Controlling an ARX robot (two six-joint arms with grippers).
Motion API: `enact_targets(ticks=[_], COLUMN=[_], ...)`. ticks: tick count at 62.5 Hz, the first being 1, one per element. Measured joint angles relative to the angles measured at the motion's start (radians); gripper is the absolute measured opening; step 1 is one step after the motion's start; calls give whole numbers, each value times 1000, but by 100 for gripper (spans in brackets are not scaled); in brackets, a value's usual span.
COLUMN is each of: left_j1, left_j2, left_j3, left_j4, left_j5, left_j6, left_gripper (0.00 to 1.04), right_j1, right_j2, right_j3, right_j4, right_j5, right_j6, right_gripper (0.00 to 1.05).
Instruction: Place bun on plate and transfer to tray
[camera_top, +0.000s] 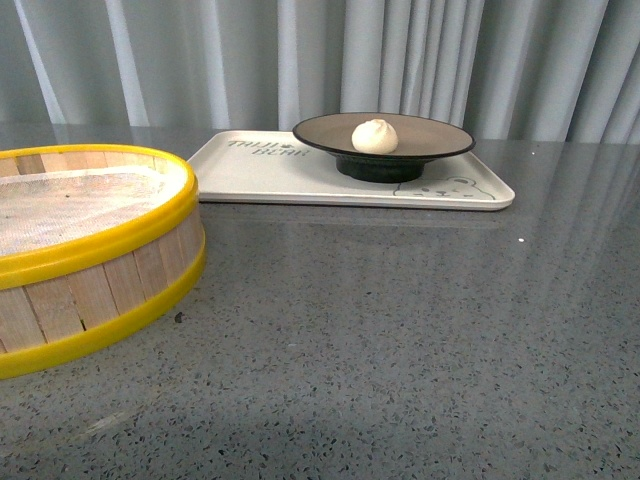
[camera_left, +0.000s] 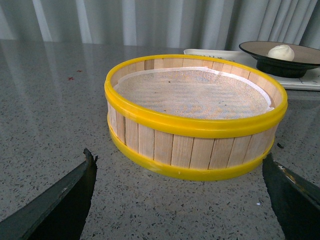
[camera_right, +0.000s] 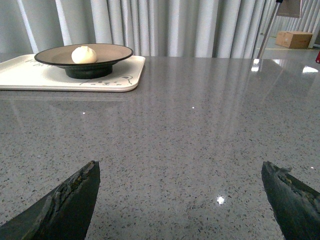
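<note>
The bun sat on the plate, which stood on the tray (job seemingly done). Both the left pincer and right pincer gaped empty above the counter. A careless sweep could have knocked the steamer into the tray.

Yellow-rimmed steamer (cloth-lined), front left
</note>
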Motion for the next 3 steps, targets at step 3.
enact_targets(ticks=[3], left_j1=[0], left_j2=[0], left_j3=[0], left_j4=[0], left_j5=[0], left_j6=[0], left_gripper=[98], right_j1=[0], right_j2=[0], right_j3=[0], right_j4=[0], right_j5=[0], right_j6=[0], right_gripper=[96])
